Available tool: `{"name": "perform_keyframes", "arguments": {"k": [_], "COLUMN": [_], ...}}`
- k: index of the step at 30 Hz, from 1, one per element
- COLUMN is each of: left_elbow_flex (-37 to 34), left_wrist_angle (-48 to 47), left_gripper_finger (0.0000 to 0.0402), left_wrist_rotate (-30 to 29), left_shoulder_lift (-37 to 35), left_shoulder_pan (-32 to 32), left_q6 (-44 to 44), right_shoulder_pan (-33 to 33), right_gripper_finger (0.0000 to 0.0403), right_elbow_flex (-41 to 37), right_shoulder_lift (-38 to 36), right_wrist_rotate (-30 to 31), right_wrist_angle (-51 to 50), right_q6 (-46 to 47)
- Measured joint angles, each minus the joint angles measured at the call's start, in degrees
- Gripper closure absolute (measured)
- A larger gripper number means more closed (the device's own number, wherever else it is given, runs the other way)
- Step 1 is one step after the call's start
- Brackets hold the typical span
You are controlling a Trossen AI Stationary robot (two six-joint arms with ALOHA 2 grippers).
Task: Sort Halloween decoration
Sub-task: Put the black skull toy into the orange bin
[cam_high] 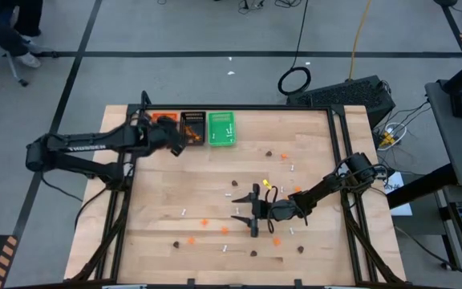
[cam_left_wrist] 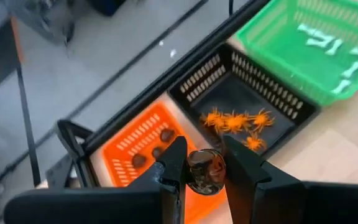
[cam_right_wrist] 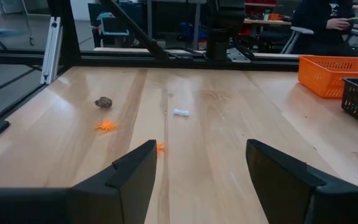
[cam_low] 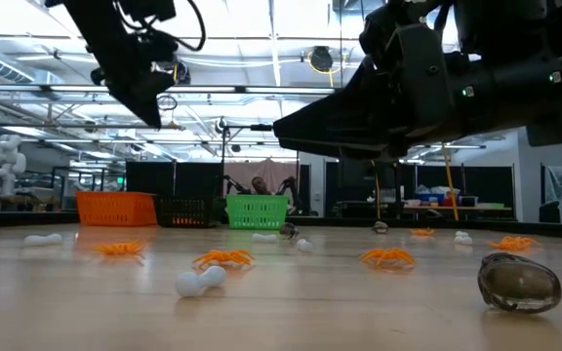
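Seen from the low view, the nearest pieces on the worktop (cam_high: 159,209) are a dark brown blob (cam_low: 519,283) and a white stick (cam_low: 199,281), with orange blobs (cam_low: 224,257) lying a little farther back, towards the orange tray (cam_low: 116,208).

The right gripper (cam_high: 254,213) hangs over this scatter, well apart from the orange tray, its fingers spread and holding nothing. Loose pieces lie close around it. If it comes down off-centre, a finger could flick a light piece away or pinch two kinds at once.

Farther off, the left gripper (cam_left_wrist: 202,177) is clamped on a dark blob (cam_left_wrist: 205,172) and hovers above the near edge of the orange tray, just beside the black tray (cam_left_wrist: 247,99). Dark blobs (cam_left_wrist: 166,134) already lie in the orange tray, so that is probably the target. The pinch is narrow and the blob looks smooth and rounded, so it could slip out early. Released from this height at the rim, it may bounce off the edge onto the worktop or roll into the black tray, where orange blobs (cam_left_wrist: 236,121) sit. That would mix the kinds.

Beyond the black tray, the green tray (cam_left_wrist: 316,50) holds white sticks (cam_left_wrist: 319,40).
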Motion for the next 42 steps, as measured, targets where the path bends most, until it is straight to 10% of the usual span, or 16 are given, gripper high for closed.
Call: {"name": "perform_keyframes", "arguments": {"k": [21,42], "left_elbow_flex": [0.0,0.0], "left_wrist_angle": [0.3,6.6], "left_gripper_finger": [0.0333,0.0305], "left_wrist_rotate": [22.7,20.7], "left_shoulder_lift": [11.4,22.4], "left_shoulder_pan": [30.6,32.3], "left_q6": [11.9,11.9], "right_shoulder_pan": [0.3,-0.3], "right_gripper_finger": [0.0172,0.0172], "right_elbow_flex": [0.0,0.0], "right_shoulder_lift": [0.0,0.0], "right_wrist_rotate": [-0.4,-0.3], "right_wrist_angle": [0.4,0.8], "right_q6": [0.7,-0.6]}}
